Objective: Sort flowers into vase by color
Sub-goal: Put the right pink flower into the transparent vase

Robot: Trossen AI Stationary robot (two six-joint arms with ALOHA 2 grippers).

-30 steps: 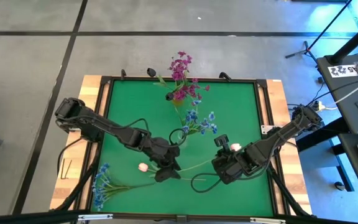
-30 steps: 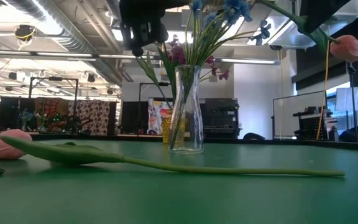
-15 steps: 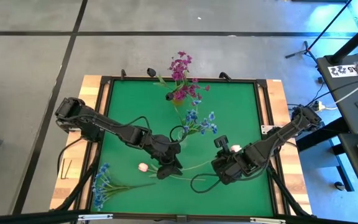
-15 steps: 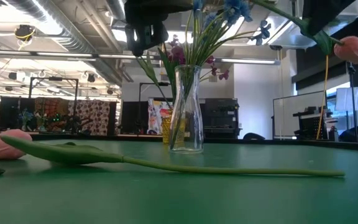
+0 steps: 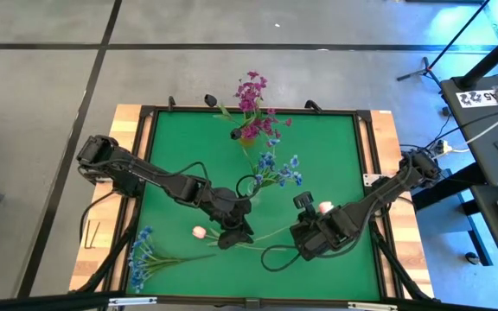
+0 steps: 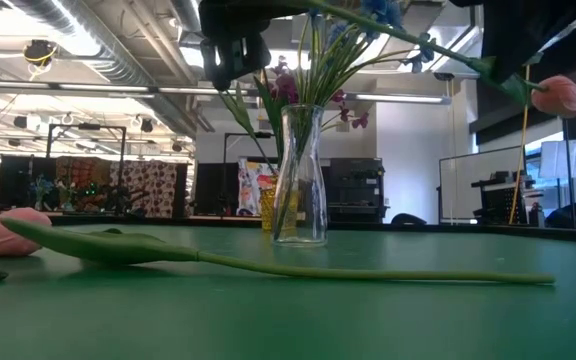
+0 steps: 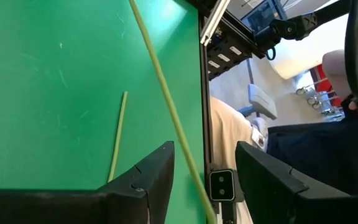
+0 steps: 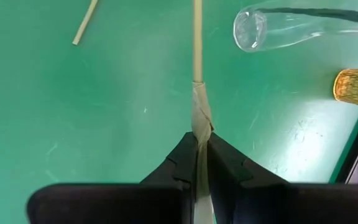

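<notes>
Hovering well above the middle of the green table [image 5: 335,138], the left gripper [image 5: 232,233] has its fingers parted and empty; in the left wrist view a green stem [image 7: 166,112] runs straight through the gap between them, untouched on either side. That stem belongs to the raised tulip; the other tulip lies below, bloom toward the table's left edge, long axis running across toward the right edge, flat on the mat in the low view.

Right gripper [image 8: 197,146]: clamped tight on the stem of the raised tulip [image 5: 325,206], held clear of the table near its right side, stem pointing left toward the left gripper.

Vase stands at the table's centre with blue sprays [image 5: 275,168] in it. Magenta sprays [image 5: 251,104] are at the far edge. More blue flowers [image 5: 141,255] lie at the near-left corner.

Judgement: the left arm is the nearer one to the lying tulip; its jaws straddle the raised tulip's stem crosswise, so closing is what the next move calls for. Stem is thin; a slip looks possible.
</notes>
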